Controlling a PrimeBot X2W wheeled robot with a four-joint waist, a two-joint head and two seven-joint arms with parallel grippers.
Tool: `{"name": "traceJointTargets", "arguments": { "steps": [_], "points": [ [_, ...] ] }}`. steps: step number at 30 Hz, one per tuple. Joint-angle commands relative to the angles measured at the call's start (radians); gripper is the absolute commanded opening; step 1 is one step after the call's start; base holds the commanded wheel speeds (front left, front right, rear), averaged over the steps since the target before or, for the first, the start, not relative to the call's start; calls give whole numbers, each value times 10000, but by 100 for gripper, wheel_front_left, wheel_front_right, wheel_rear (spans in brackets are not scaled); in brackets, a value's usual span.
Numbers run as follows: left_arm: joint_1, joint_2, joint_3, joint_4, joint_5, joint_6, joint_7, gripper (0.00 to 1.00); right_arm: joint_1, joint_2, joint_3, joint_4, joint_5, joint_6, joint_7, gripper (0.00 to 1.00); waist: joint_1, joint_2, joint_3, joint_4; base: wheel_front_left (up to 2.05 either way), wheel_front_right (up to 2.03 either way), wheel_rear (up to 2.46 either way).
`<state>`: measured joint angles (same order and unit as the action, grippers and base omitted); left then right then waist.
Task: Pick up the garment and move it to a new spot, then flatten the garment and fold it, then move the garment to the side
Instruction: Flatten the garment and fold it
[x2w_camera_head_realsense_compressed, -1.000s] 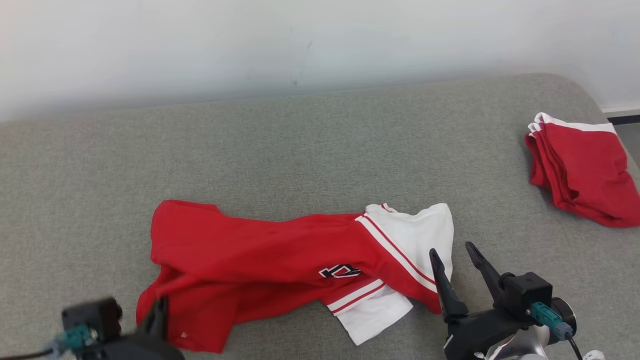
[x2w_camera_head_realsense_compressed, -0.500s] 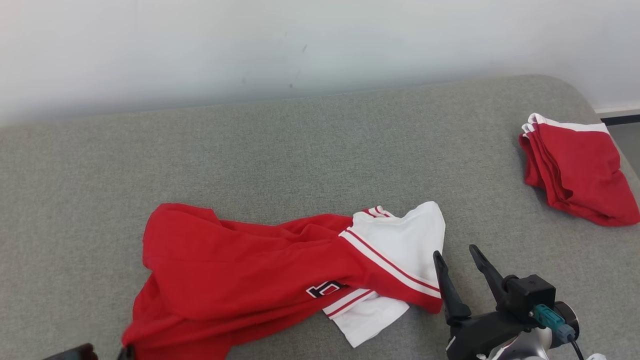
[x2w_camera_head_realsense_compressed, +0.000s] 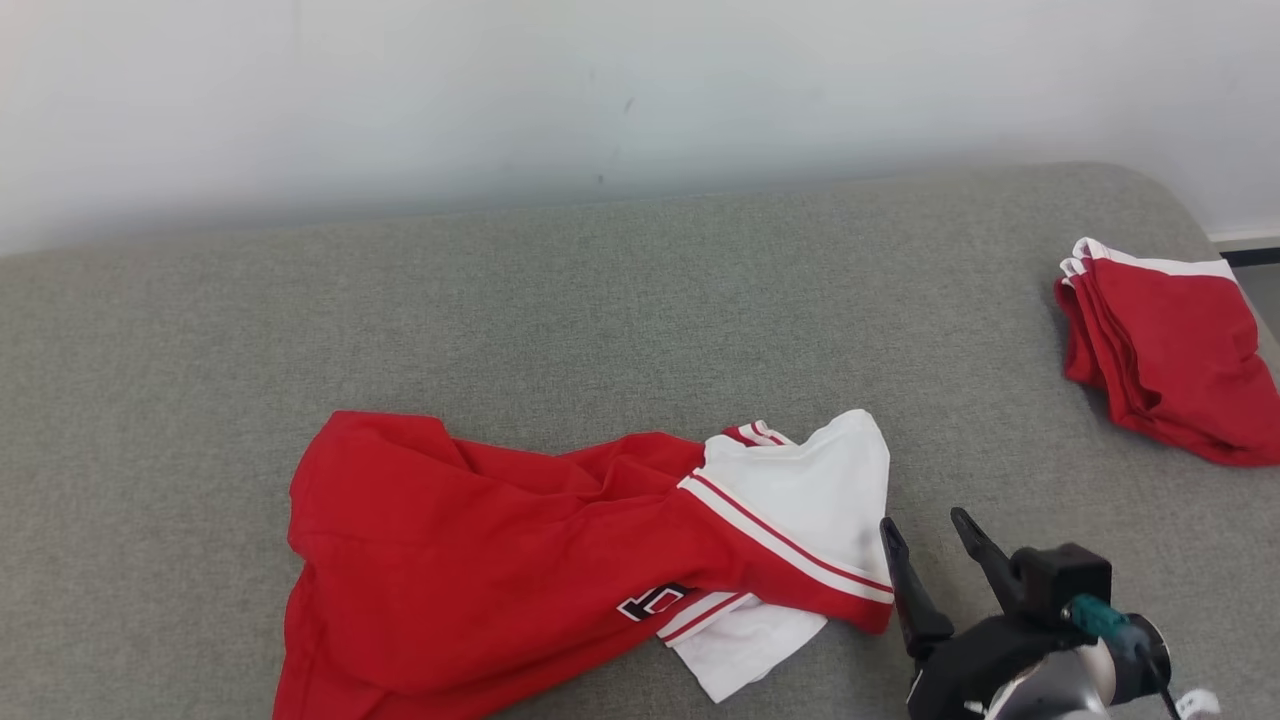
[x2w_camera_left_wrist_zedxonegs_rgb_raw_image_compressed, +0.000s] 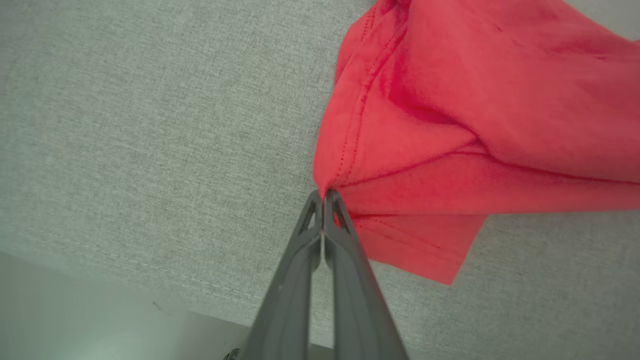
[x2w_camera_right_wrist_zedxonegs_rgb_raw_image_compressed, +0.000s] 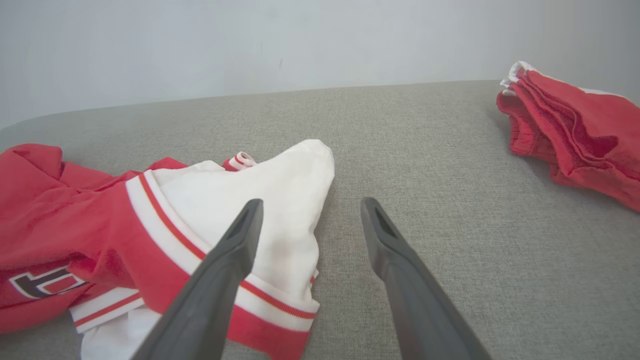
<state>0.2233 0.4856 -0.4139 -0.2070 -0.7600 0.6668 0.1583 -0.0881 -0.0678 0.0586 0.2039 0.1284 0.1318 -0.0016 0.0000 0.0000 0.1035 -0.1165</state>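
Your left end effector (x2w_camera_left_wrist_zedxonegs_rgb_raw_image_compressed: 324, 195) is clamped tight on a red hem corner of the garment (x2w_camera_head_realsense_compressed: 500, 560), which sprawls crumpled across the near middle of the grey padded surface (x2w_camera_head_realsense_compressed: 600, 300). Your right end effector (x2w_camera_head_realsense_compressed: 923, 518) hangs with its fingers spread, just beside the white sleeve. A folded red pile (x2w_camera_head_realsense_compressed: 1170, 350) lies far right.

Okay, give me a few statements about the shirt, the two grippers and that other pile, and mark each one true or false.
1. The left gripper is shut on an edge of the garment. True.
2. The right gripper is clamped on a white sleeve. False: it is open and holds nothing, beside the garment.
3. A folded red pile lies at the right end of the grey surface. True.
4. The garment lies flat and neatly folded. False: it is crumpled and unfolded.
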Motion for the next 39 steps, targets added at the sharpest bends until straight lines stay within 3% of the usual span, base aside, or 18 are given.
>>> {"name": "traceJointTargets", "arguments": {
  "steps": [1,5,6,7,8,9,25,30,31,32,33,39],
  "points": [
    [-133,-21,-11,100,-124,-107,-75,0,-190,-7,-99,45,75,-26,408,100,0,0,-33,38,0,0,0],
    [-347,-29,-107,285,-125,-320,-83,0,-679,-21,-278,264,353,-26,1828,100,0,0,-48,72,0,0,0],
    [-903,38,-276,475,23,-658,6,0,-1985,92,-445,1214,1038,-26,4734,83,0,0,190,403,0,0,0],
    [-946,23,-294,494,20,-653,28,0,-2052,98,-403,1249,1067,-26,4800,48,0,0,204,438,0,0,0],
    [-987,14,-298,497,12,-665,32,0,-2120,100,-412,1254,1057,-26,4789,2,0,0,213,464,0,0,0],
    [-1008,1,-300,513,-3,-669,38,0,-2149,85,-425,1276,985,-26,4793,0,0,0,214,490,0,0,0],
    [-846,32,-65,667,-148,-620,-175,0,-1979,-486,-1999,854,-508,-26,4287,0,0,0,236,706,0,0,0],
    [-509,68,-113,725,-348,-506,144,0,-1669,-439,-2424,893,-791,-26,4723,0,0,0,245,750,0,0,0],
    [-486,51,-116,704,-397,-504,171,6,-1637,-341,-2452,947,-649,-26,4909,38,0,0,245,757,0,0,0],
    [-447,36,-101,683,-430,-499,220,78,-1610,-274,-2457,922,-585,-26,4993,100,0,0,243,767,0,0,0],
    [-389,29,-93,682,-475,-485,254,100,-1593,-230,-2424,891,-496,-26,5100,100,0,0,241,780,0,0,0],
    [-85,279,316,371,-764,-255,349,100,-1108,-188,-2849,199,-446,-26,4830,100,0,0,103,917,0,0,0]
  ]
}}
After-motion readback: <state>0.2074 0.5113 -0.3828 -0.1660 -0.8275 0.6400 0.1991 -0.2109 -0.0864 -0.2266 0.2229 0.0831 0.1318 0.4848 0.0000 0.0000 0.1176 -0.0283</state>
